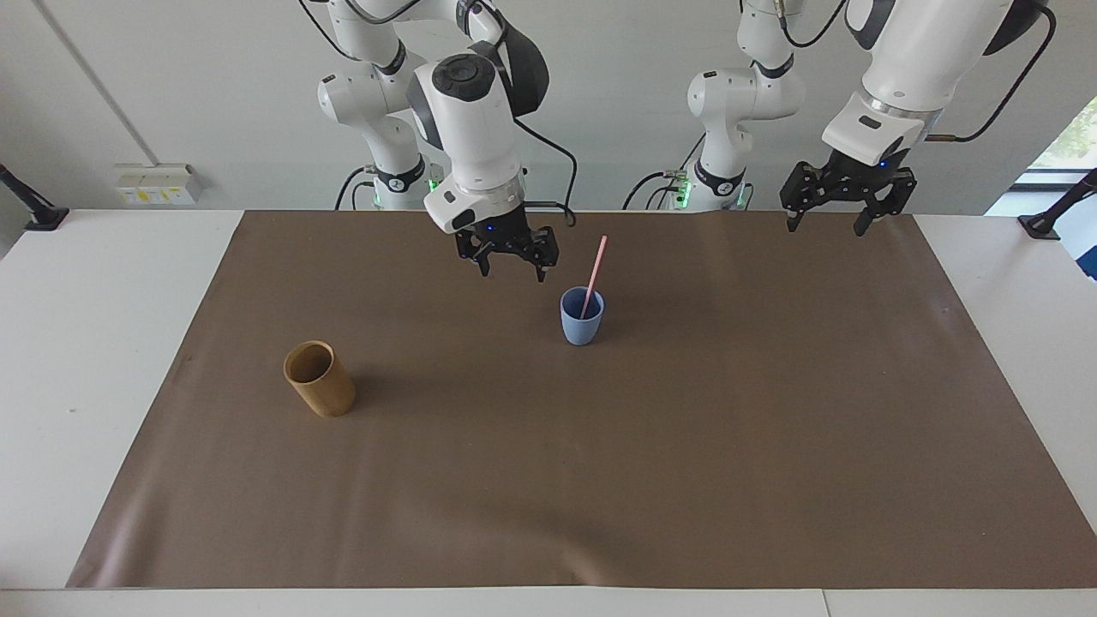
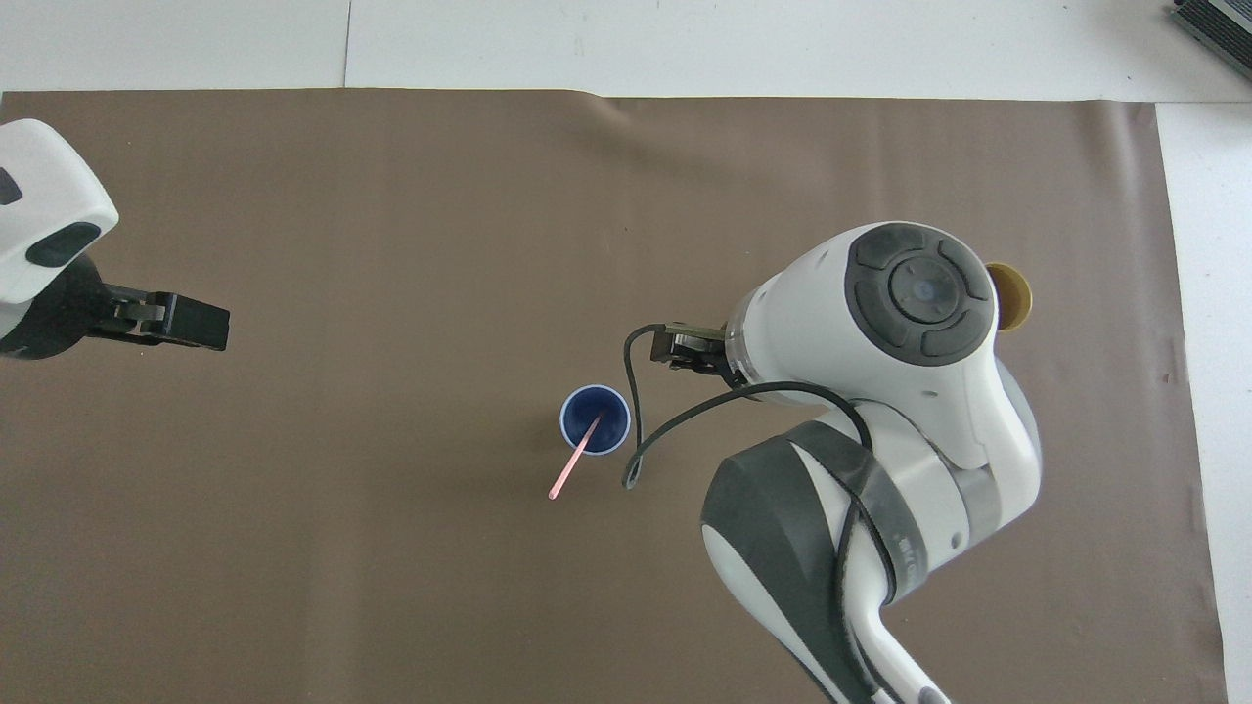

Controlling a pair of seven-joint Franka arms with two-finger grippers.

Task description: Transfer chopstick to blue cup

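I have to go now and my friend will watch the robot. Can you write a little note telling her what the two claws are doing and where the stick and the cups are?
Right gripper: open, empty, up over the mat beside the blue cup.
Left gripper: open, empty, waiting over the mat's edge at its own end.
Chopstick: standing in the blue cup, leaning on the rim, top sticking out. Nothing holds it.
Tan cup: empty, upright, toward the right arm's end, farther from the robots than the blue cup.
Done: chopstick is in the blue cup.
Left: probably nothing but parking the right arm.
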